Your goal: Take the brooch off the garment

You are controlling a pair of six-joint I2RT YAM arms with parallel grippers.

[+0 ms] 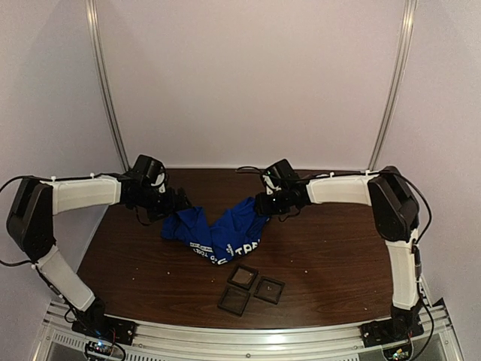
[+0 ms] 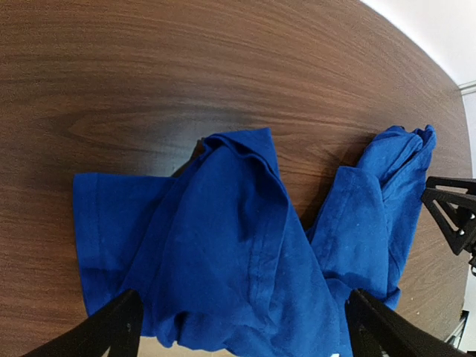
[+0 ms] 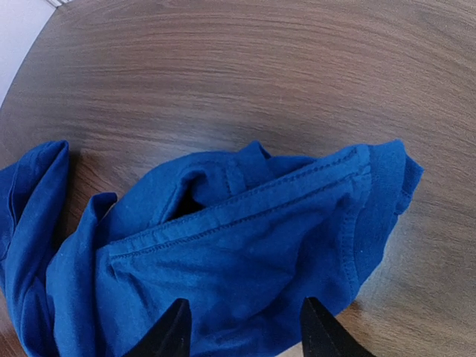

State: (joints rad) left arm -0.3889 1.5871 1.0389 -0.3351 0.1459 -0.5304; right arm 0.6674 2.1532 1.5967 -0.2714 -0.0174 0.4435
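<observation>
The garment, a royal-blue T-shirt with white lettering along its near edge, lies crumpled in the middle of the dark wooden table. The brooch is hidden in every view. My left gripper hangs open just above the shirt's left folds, its fingers wide apart on either side of them. My right gripper is over the shirt's right end. Its fingers stand part-way in, with a gap between them, and sit over plain fabric without pinching it. From above, the left gripper and right gripper flank the shirt's far edge.
Three small black square trays sit on the table just in front of the shirt. The right arm's black fingers show at the right edge of the left wrist view. White walls and two metal rails stand behind the table.
</observation>
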